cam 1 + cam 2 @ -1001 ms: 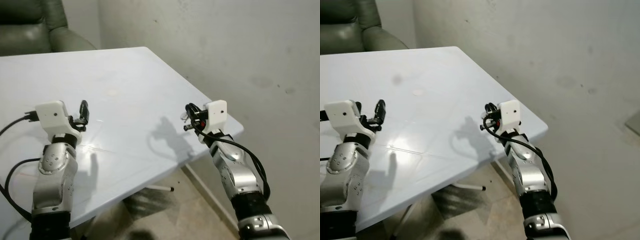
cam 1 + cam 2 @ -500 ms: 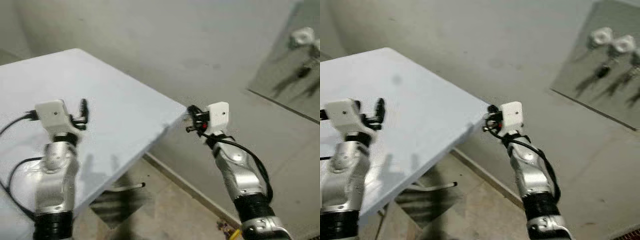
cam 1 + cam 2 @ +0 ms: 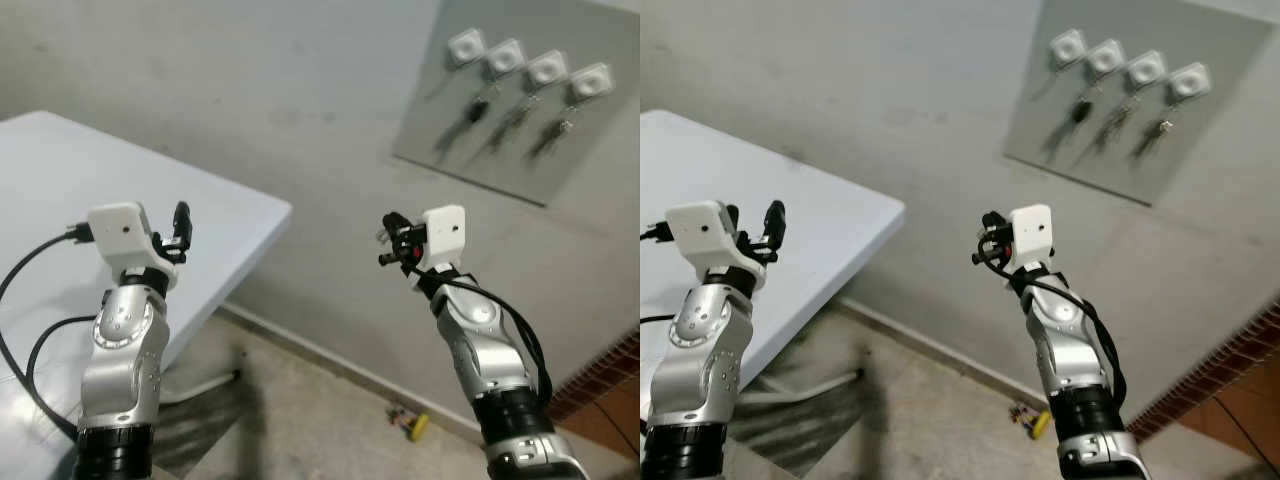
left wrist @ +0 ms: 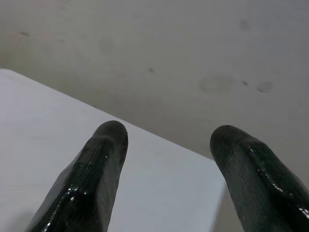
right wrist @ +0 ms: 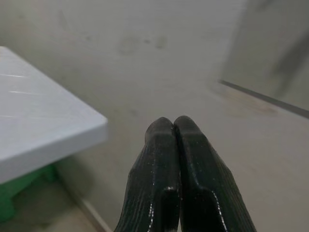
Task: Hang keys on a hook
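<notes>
A grey board (image 3: 430,130) hangs on the wall up and to the right, carrying a row of white hooks (image 3: 505,55). Bunches of keys (image 3: 475,108) dangle from three of them; the leftmost hook (image 3: 463,45) looks bare. My right gripper (image 3: 388,240) is raised in front of the wall, well below and left of the board. Its fingers (image 5: 161,145) are pressed shut, and a small silvery piece that looks like the keys (image 3: 383,232) is pinched at them. My left gripper (image 3: 181,225) is held up over the white table (image 3: 60,180), open with nothing in it (image 4: 166,140).
The table's corner (image 3: 285,212) juts toward the wall at the left, with its metal foot (image 3: 205,385) on the floor below. A small yellow object (image 3: 418,425) lies at the wall's base. Red brick flooring (image 3: 605,385) shows at the lower right.
The camera has swung to the right: the table slid off to the left and the board with hooks came into view. Both arms keep the same pose.
</notes>
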Controlling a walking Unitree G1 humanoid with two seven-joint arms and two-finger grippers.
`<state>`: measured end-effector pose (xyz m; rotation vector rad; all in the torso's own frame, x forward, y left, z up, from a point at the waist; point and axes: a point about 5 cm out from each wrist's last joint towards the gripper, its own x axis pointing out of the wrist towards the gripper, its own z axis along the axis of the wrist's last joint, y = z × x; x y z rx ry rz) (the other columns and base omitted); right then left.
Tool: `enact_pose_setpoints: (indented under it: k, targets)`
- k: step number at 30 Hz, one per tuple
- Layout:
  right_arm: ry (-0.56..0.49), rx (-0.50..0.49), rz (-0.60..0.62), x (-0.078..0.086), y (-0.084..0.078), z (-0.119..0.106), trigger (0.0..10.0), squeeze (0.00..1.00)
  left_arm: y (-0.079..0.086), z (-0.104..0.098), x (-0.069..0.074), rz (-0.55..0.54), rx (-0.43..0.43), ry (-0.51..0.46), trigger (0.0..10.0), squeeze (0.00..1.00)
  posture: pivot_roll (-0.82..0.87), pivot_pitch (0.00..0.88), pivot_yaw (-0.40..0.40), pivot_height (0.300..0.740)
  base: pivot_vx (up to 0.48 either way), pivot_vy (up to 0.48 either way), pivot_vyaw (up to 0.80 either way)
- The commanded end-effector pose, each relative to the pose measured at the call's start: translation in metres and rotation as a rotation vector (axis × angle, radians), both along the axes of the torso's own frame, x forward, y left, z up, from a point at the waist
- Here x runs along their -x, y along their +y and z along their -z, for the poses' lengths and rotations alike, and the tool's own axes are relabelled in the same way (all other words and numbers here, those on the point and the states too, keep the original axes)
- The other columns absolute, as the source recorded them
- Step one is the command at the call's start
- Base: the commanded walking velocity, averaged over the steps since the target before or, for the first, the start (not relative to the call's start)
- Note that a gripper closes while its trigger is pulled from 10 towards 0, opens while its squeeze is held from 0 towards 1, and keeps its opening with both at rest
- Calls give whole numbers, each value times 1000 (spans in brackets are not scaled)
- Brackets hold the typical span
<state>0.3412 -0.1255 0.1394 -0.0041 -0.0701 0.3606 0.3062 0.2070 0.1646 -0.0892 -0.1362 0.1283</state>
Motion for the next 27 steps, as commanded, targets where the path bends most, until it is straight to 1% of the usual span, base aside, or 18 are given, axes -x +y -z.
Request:
enact_pose_setpoints:
  k: [1, 3, 5, 6, 7, 9, 12, 13, 15, 17, 19, 20, 23, 25, 27]
  targets:
    - [-13, -4, 4, -2, -1, -6, 10000, 0, -1, -2, -1, -3, -2, -2, 10000, 0, -47, 0, -91, 740, 0, 0, -744]
    - [-13, -6, 8, -2, -1, -6, 10000, 0, -2, -2, -1, -1, 0, -3, 10000, 0, -45, 0, -91, 740, 0, 0, -716]
    - [-13, -41, 26, -2, -2, -6, 10000, 0, -3, -3, -1, -1, 4, -1, 10000, 0, -45, 0, -91, 740, 0, 0, -688]
    - [-13, -41, 26, -2, -2, -6, 10000, 0, -3, -3, -1, -1, 4, -1, 10000, 0, -45, 0, -91, 740, 0, 0, -688]
    - [13, -64, 56, -3, -4, -4, 10000, 0, -4, -2, 0, 1, 8, 2, 10000, 0, -44, 0, -89, 740, 0, 0, 0]
    - [43, -72, 90, -4, -6, -1, 10000, 0, -5, -1, 0, 2, 16, 10, 10000, 0, -43, 0, -89, 740, 0, 0, 0]
    - [50, -74, 92, -4, -6, -1, 10000, 0, -5, -1, 0, 2, 19, 11, 10000, 0, -43, 0, -89, 740, 0, 0, 0]
    - [71, -87, 131, -5, -8, 0, 10000, 0, -4, 0, 1, -1, 17, 21, 10000, 0, -47, 0, -86, 740, 0, 0, 0]
    - [80, -92, 147, -5, -9, 1, 10000, 0, -4, 1, 2, -2, 16, 26, 10000, 0, -47, 0, -86, 740, 0, 0, 0]
    - [109, -90, 202, -7, -11, 1, 10000, 0, -3, 3, 3, -3, 14, 41, 10000, 0, -50, 0, -85, 740, 0, 0, 0]
    - [132, -89, 218, -7, -11, 2, 10000, 0, -3, 4, 3, 4, 17, 49, 10000, 0, -56, 0, -84, 740, 0, 0, 0]
    - [168, -120, 212, -7, -9, 3, 10000, 0, -5, 5, 4, 14, 24, 54, 10000, 0, -58, 0, -84, 740, 0, 0, 0]
    - [179, -157, 200, -5, -9, 3, 10000, 0, -7, 6, 4, 26, 44, 59, 10000, 0, -60, 0, -84, 740, 0, 0, 0]
    - [163, -125, 213, -4, -10, 3, 10000, 0, -8, 5, 4, 27, 51, 51, 10000, 0, -63, 0, -83, 740, 0, 0, 0]
    - [169, -143, 208, -3, -10, 3, 10000, 0, -8, 5, 4, 30, 58, 50, 10000, 0, -66, 0, -82, 740, 174, 0, 0]
